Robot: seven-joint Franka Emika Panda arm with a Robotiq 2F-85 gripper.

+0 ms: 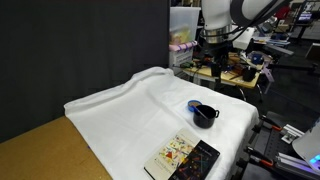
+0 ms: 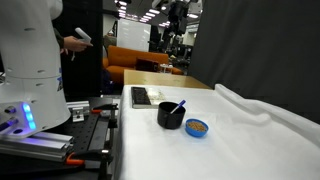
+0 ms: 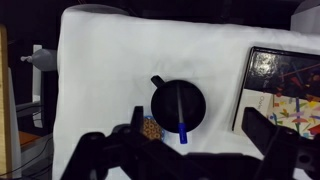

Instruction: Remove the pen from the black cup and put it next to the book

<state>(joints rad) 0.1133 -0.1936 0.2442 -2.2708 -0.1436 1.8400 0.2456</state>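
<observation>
The black cup (image 3: 165, 102) stands on the white cloth with its handle pointing toward me. The blue pen (image 3: 181, 125) leans inside it, its blue end over the far rim. In both exterior views the cup (image 1: 204, 115) (image 2: 170, 116) stands near the table's edge, and the pen (image 2: 180, 105) sticks out of its top. The book (image 3: 285, 88) (image 1: 183, 158) (image 2: 154, 96) lies flat beside the cup, cream panel and black panel showing. My gripper (image 3: 197, 125) is open and empty, high above the cup, a finger on each side of it. It also shows in an exterior view (image 1: 214, 62).
A small blue dish with orange contents (image 3: 151, 129) (image 1: 194, 105) (image 2: 197, 127) sits right beside the cup. The white cloth (image 1: 130, 115) is wrinkled at the back. A black curtain (image 1: 80, 45) stands behind the table. A white robot base (image 2: 30, 60) stands off the table's end.
</observation>
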